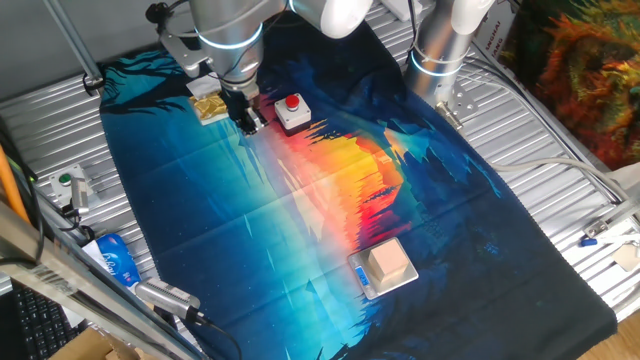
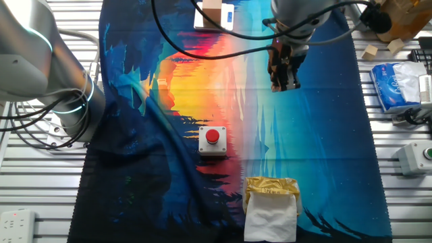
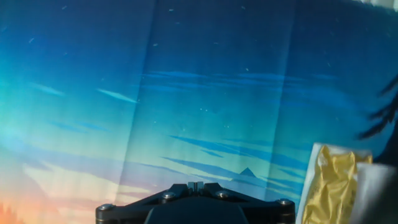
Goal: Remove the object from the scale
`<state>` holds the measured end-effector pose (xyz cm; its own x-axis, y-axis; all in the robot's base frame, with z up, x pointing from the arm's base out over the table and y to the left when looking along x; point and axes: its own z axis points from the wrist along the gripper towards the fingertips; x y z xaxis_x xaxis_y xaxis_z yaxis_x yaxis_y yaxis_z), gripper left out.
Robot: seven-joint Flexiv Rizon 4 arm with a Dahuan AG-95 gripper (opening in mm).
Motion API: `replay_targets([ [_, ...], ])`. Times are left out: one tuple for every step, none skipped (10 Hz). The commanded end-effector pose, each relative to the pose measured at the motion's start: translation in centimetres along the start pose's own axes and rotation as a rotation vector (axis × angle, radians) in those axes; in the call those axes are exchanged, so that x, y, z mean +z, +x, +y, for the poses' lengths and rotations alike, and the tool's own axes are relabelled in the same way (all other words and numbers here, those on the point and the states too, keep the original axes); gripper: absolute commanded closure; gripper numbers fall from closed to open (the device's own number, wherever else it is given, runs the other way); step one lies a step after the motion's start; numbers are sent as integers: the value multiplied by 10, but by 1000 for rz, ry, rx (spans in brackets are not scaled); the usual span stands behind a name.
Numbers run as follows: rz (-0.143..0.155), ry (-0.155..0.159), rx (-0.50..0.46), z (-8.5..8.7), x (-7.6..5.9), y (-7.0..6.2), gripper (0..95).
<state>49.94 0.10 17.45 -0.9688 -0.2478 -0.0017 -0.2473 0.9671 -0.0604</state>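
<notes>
Nothing is done yet: the object [image 1: 391, 262] sits on the scale [image 1: 362, 279], well apart from the gripper [image 1: 247, 121] (jaw spacing unclear).

We saw bright, even light and soft shadows; the cloth [image 3: 199, 93] below the gripper [image 1: 247, 122] looked sharp, the packet [image 3: 333, 186] beside it slightly blurred.

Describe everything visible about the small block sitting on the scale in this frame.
The object is a small pale beige cube-like block with plain, unmarked faces; it looks like wood or foam. It sits upright on the scale, a flat silver-grey plate with a blue strip at one end, on the printed cloth near the table's edge. Only the scale touches it. The gripper is far off, near the red-button box.
</notes>
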Motion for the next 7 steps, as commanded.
replay_targets([
  [-5, -38, -143, 0, 0, 0, 950],
  [0, -42, -182, 0, 0, 0, 950],
  [5, -50, -173, 0, 0, 0, 950],
  [11, -55, -150, 0, 0, 0, 950],
  [9, -59, -151, 0, 0, 0, 950],
  [7, -62, -168, 0, 0, 0, 950],
  [6, -62, -174, 0, 0, 0, 950],
])
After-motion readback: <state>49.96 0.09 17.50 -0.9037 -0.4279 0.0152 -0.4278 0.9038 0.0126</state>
